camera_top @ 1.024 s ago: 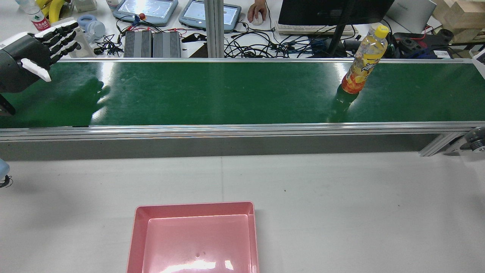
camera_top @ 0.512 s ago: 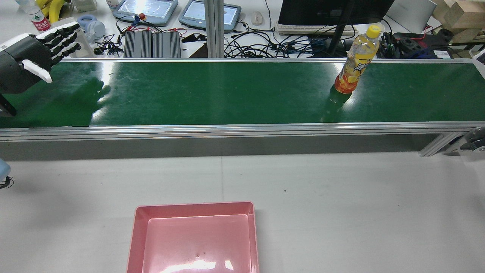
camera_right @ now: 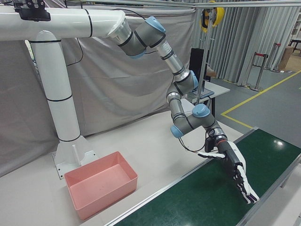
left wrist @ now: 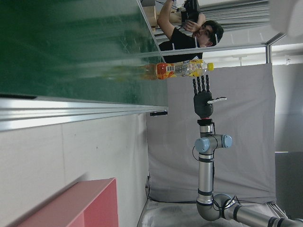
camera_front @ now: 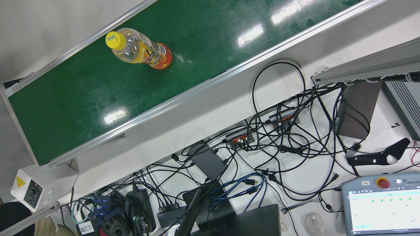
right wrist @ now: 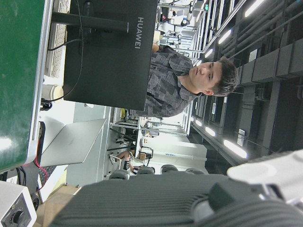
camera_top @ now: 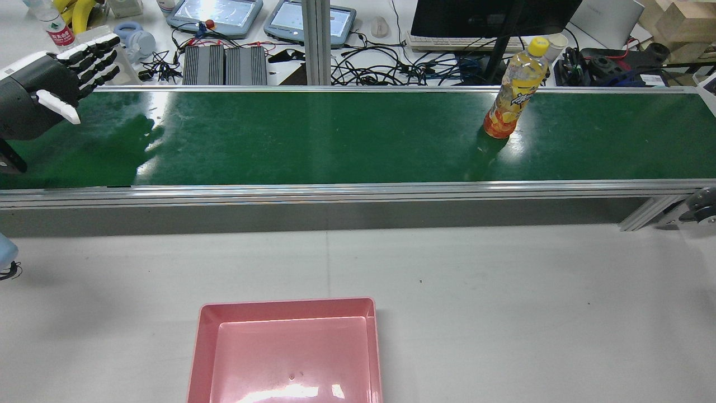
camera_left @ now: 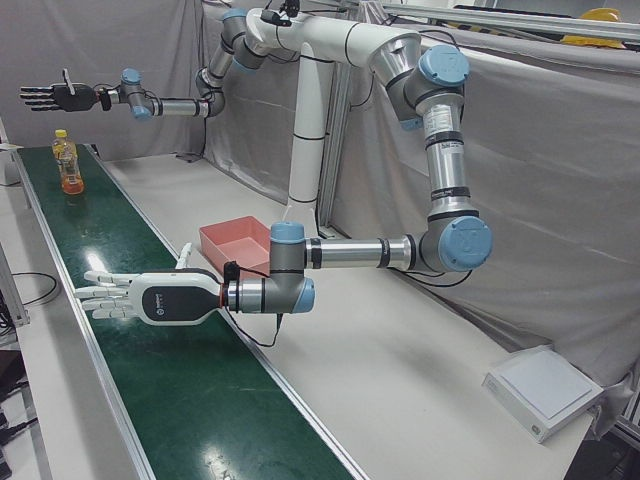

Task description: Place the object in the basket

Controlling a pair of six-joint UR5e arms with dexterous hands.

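Your station is a long green conveyor belt (camera_top: 335, 134) running across a white table (camera_top: 503, 291), with grey curtains behind the arms and a cable-strewn desk on the operators' side. In the rear view the juice bottle (camera_top: 513, 96) stands upright on the belt at about 2 o'clock from the view's centre, yellow cap up and orange base on the green surface, nearer the far rail. The pink basket (camera_top: 286, 350) sits on the table at 6 o'clock, empty and well apart from the bottle. Your left hand (camera_top: 42, 89) hovers over the belt's far left end at about 10 o'clock, fingers (camera_top: 92, 53) spread flat and holding nothing. Your right hand (camera_left: 55, 97) hangs in the air above and beyond the bottle, fingers extended and apart, touching nothing.
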